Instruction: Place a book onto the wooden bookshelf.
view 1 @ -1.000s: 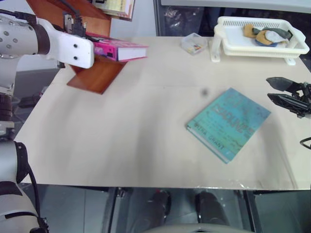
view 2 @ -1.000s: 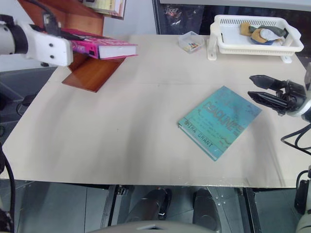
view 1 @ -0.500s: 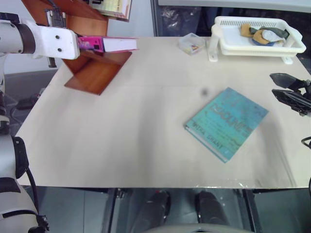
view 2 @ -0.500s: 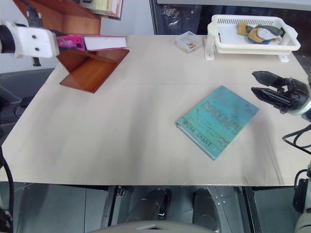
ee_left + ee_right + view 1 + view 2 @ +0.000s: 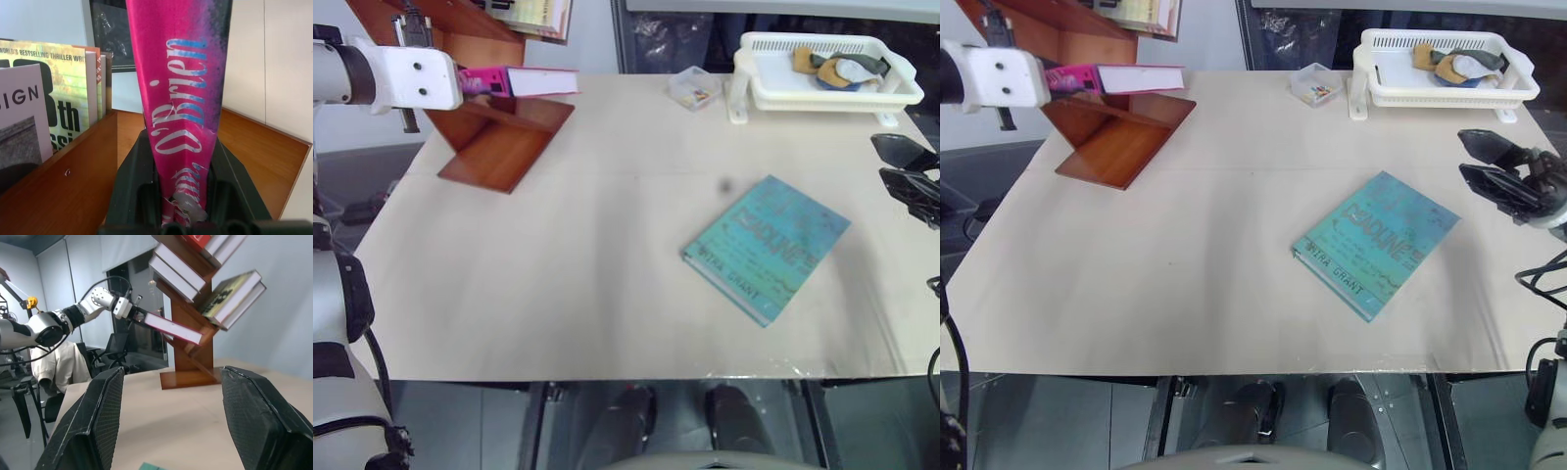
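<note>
Book [image 5: 521, 81] clamped spine-end in left pincer [image 5: 183, 196] at 10 o'clock over wooden bookshelf [image 5: 499, 137]; thick, stiff book, doesn't sag; right pincer [image 5: 168, 426] open.

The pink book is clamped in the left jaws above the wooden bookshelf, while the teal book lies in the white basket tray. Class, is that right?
Not quite. The teal book lies flat on the table, not in the white basket tray; the right eye view shows it. The rest stands: the left gripper clamps the pink book above the wooden bookshelf.
</note>
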You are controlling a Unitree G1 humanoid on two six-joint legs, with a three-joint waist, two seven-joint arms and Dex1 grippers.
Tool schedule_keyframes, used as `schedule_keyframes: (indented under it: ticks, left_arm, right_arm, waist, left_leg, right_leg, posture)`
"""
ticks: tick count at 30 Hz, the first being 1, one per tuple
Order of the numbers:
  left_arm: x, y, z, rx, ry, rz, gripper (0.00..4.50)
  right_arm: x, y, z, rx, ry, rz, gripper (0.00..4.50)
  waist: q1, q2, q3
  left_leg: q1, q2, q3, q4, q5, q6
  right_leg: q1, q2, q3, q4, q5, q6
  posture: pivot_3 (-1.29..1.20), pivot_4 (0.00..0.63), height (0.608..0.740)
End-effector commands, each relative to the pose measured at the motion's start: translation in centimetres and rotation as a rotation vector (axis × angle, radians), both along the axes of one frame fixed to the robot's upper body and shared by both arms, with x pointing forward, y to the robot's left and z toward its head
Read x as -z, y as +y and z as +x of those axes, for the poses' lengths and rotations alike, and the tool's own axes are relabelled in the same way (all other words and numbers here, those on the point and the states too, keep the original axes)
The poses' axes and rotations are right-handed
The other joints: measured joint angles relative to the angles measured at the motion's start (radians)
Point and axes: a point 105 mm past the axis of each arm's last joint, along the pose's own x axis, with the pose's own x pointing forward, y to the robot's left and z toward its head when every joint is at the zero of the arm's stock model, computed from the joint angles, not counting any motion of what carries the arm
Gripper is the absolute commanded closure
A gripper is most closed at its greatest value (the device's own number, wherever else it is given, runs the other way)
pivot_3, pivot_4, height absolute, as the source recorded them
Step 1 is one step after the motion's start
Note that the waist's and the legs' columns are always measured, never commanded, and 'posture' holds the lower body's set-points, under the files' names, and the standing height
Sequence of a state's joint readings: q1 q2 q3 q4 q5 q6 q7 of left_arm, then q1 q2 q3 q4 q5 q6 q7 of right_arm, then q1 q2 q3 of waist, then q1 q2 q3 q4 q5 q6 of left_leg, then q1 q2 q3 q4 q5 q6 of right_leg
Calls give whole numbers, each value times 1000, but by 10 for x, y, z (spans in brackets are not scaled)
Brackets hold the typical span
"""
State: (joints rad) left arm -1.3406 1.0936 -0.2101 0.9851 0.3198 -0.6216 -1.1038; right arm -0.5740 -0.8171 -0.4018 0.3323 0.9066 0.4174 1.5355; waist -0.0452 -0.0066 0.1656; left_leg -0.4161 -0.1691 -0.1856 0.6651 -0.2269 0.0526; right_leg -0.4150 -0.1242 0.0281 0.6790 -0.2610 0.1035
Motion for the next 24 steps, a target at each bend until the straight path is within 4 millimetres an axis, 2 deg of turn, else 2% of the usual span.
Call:
schedule_keyframes:
  ticks: [1, 14, 20, 24]
  left_arm:
    - [2, 17, -2, -74, 28, -4, 4013]
    - [10, 40, 0, -178, 39, -69, 4013]
    - [18, 37, 2, -162, 75, -77, 4013]
    - [18, 42, 5, -196, 41, -20, 4013]
  right_arm:
    - [-15, 1, -8, -19, -72, 3, 1323]
    - [-21, 6, -8, -38, -75, 21, 1323]
    - [-22, 6, -6, -36, -74, 16, 1323]
    - [-24, 6, -5, -35, -72, 7, 1323]
  waist:
    - [-1, 0, 0]
    - [-16, 1, 0]
    - [-25, 3, -2]
    - [-25, 3, -2]
  left_leg:
    - [0, 0, 0, 0, 0, 0]
    - [0, 0, 1, 0, 0, 1]
    - [1, 0, 2, 0, -1, 1]
    - [1, 0, 2, 0, -1, 1]
  right_leg:
    - [0, 0, 0, 0, 0, 0]
    - [0, 0, 1, 1, 0, 0]
    - [0, 0, 2, 1, 0, 0]
    - [0, 0, 2, 1, 0, 0]
  posture:
    - [0, 150, 740]
    - [0, 150, 740]
    - [0, 150, 740]
    - [0, 150, 740]
